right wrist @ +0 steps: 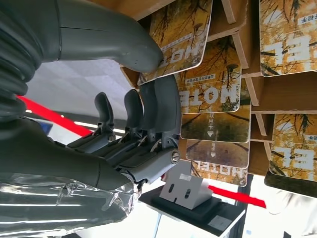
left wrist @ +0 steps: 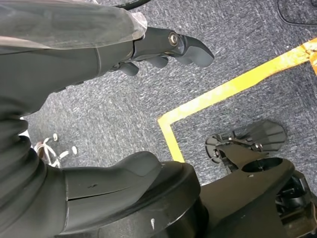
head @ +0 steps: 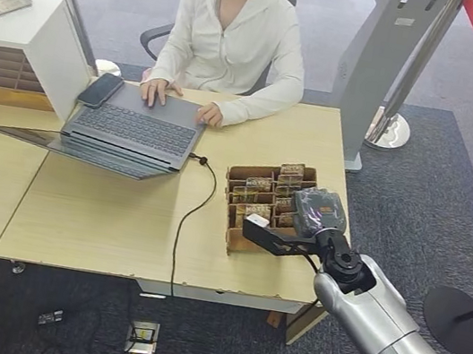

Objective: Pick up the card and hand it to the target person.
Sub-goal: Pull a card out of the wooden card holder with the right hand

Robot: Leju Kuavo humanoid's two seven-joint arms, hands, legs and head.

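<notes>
Dark fingers (right wrist: 157,106) of the right hand (head: 279,234) are curled at a card (right wrist: 209,89) in the cardboard rack (head: 242,176) on the surface (head: 112,211); a firm grip cannot be told. Card is glossy, autumn-printed. Lifting and handover to the person (head: 237,32) remain.

1. The cardboard rack (head: 264,202) stands at the desk's (head: 109,228) near right corner, its wooden dividers (right wrist: 258,94) leaving narrow slots packed with cards (right wrist: 209,84).
2. The right robot hand (head: 278,237) sits at the rack's right side, thumb and fingers close on the cards.
3. A black cable (head: 183,223) crosses the bare desk just left of the rack.
4. An open laptop (head: 128,132) and a person's hands (head: 159,91) occupy the far side.
5. The cable plugs into the laptop's right side.
</notes>
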